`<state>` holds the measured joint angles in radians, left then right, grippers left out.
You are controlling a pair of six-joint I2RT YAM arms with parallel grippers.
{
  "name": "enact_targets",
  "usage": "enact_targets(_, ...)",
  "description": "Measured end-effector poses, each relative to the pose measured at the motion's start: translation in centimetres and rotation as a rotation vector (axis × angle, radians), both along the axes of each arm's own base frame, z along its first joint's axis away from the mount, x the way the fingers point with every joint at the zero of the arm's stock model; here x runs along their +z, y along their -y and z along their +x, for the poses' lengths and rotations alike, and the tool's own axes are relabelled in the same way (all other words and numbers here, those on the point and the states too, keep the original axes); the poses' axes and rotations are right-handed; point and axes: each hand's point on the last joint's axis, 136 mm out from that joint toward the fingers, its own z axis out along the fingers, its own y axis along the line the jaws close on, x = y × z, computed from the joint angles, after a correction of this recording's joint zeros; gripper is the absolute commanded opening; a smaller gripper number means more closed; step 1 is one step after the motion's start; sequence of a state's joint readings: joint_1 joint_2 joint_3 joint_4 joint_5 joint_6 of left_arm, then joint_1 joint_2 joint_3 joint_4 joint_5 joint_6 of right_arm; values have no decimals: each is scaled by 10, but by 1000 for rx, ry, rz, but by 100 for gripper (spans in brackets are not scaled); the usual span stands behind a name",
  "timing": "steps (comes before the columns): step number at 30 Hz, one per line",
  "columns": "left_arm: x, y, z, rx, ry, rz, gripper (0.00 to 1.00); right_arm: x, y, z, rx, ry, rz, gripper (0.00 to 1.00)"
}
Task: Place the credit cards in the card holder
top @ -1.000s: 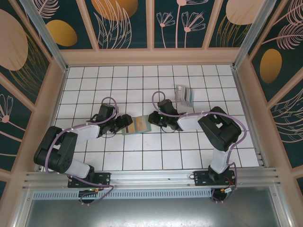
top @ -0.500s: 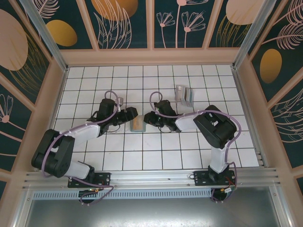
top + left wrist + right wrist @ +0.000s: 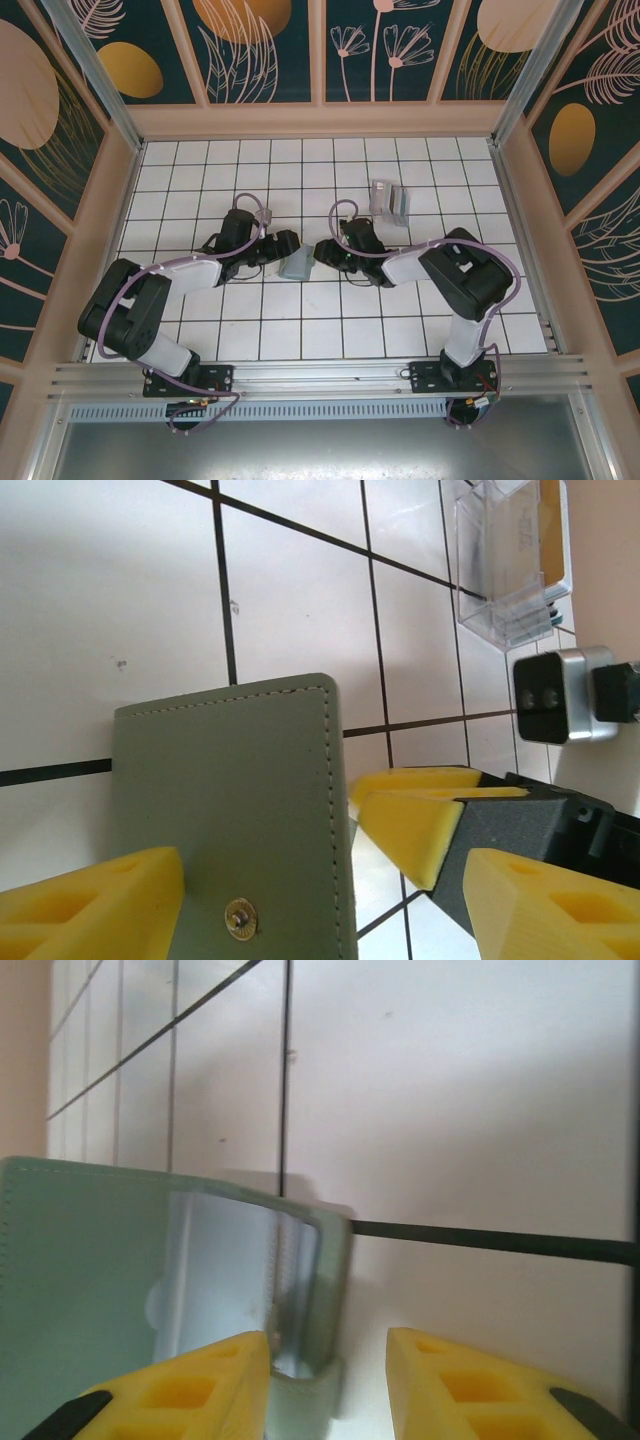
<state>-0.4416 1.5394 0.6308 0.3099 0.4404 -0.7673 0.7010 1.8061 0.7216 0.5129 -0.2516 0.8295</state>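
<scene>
Looking at the white tiled counter (image 3: 300, 330), the green card holder (image 3: 298, 266) sits mid-counter, right between the two tools. The left tool (image 3: 286, 245) has its jaws wide apart around the holder, not squeezing it. The right tool (image 3: 323, 251) is partly apart too, straddling the holder's edge. The credit cards (image 3: 388, 200) sit further back, well apart.

We see a flat sage-green leather card holder (image 3: 235, 800), pale-stitched. Foam fingertips (image 3: 90, 910) are yellow; table tiles (image 3: 110, 580) white, dark-lined.
</scene>
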Motion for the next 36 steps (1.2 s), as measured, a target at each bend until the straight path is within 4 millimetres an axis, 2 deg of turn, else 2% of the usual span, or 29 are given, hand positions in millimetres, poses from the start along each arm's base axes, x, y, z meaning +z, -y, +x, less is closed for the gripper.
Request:
enact_targets(5,-2,-1,1,3,2,8,75,-2,8,-3,17,34,-94,38)
enact_targets(10,-2,-2,2,8,1,16,75,4,-6,-7,172,168,-235,40)
enact_targets(16,5,-4,3,19,12,21,75,29,-19,13,207,270,-321,49)
enact_targets(18,9,-3,5,19,22,16,75,24,-19,15,205,268,-345,50)
enact_targets(23,11,-2,5,16,25,11,75,-8,-12,7,227,196,-420,55)
enact_targets(28,14,-2,4,13,30,7,75,-7,-10,9,198,186,-464,54)
enact_targets(36,16,2,3,-4,36,-12,74,-8,25,16,45,176,-601,51)
